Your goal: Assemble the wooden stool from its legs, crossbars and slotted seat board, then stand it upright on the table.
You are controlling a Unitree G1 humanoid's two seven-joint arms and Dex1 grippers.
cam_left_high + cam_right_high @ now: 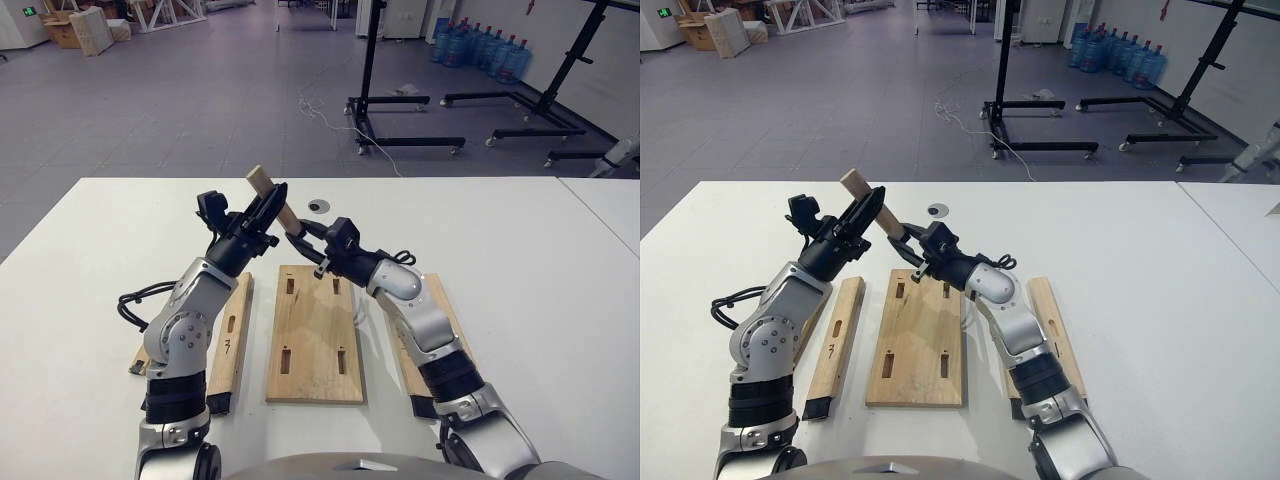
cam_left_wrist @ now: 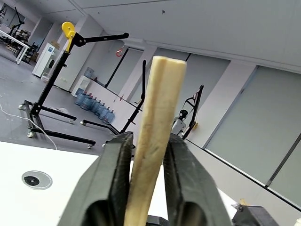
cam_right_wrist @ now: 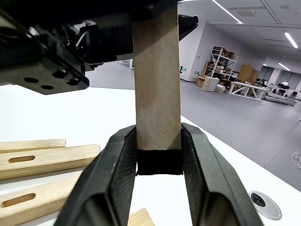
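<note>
A wooden leg (image 1: 260, 182) with a black foot cap (image 3: 160, 162) hangs tilted in the air over the far end of the slotted seat board (image 1: 315, 340). My left gripper (image 1: 270, 208) is shut on its upper part, with the bare end sticking out past the fingers (image 2: 115, 179). My right gripper (image 1: 300, 238) is shut on the lower, capped end. Beside the board lie more slotted wooden pieces: one on its left (image 1: 232, 335), another partly hidden under my left arm (image 1: 140, 358), and two on its right (image 1: 443, 305) under my right arm.
A round cable grommet (image 1: 318, 205) sits in the white table (image 1: 520, 260) just behind the grippers. A black cable (image 1: 135, 300) loops by my left arm. Black stands and water bottles are on the floor far beyond the table.
</note>
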